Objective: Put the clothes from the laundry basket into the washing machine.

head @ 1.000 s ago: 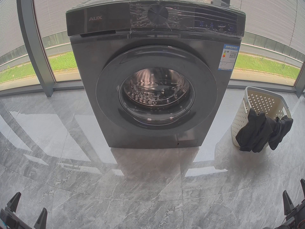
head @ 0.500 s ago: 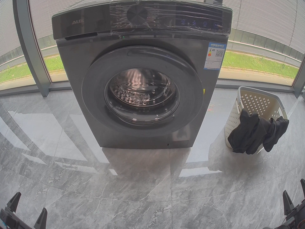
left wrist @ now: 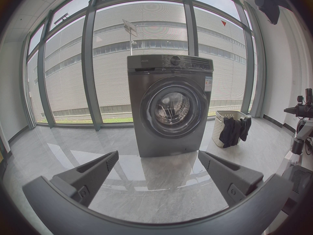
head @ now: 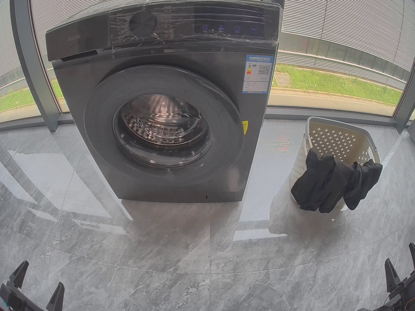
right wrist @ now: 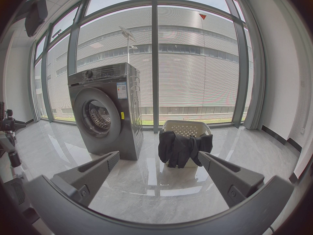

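Both sets of jaws stood spread and empty, high above the floor [head: 173,247]. Dark clothes [head: 333,181] hung over the near rim of the white basket [head: 342,125], just right of the washer [head: 168,78].

Glossy stone floor [head: 181,247]; perforated plastic laundry basket [head: 337,139]; matt cloth clothes [head: 328,182].

Washing machine door [head: 218,109] shut; bare floor [head: 207,247] leads to laundry basket [head: 337,142].
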You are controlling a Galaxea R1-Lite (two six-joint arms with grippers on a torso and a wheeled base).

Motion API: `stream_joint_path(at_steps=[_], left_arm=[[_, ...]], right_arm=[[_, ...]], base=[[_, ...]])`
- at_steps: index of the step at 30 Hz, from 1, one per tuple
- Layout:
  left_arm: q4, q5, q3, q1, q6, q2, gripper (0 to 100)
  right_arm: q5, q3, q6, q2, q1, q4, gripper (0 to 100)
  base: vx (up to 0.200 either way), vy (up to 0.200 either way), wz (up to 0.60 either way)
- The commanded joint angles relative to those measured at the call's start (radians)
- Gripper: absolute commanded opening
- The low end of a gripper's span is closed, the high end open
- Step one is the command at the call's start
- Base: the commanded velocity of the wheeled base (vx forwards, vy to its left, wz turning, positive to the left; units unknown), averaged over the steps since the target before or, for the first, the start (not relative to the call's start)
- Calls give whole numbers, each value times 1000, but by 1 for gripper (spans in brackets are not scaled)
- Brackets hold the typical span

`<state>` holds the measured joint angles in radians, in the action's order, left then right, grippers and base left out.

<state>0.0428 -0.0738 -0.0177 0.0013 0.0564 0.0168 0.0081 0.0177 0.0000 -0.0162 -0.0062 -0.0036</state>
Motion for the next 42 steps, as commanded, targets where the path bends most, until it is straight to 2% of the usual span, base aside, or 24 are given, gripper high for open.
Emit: stream_joint_path(at_steps=[1,42], left_arm=[[0,0,18,0,0,-17,100],[0,0,18,0,0,-17,100]], right_arm=[[1,-18,0,16,0,-1,100],[1,-18,0,16,0,-1,100]], base=[[0,-200,0],[0,-200,0]])
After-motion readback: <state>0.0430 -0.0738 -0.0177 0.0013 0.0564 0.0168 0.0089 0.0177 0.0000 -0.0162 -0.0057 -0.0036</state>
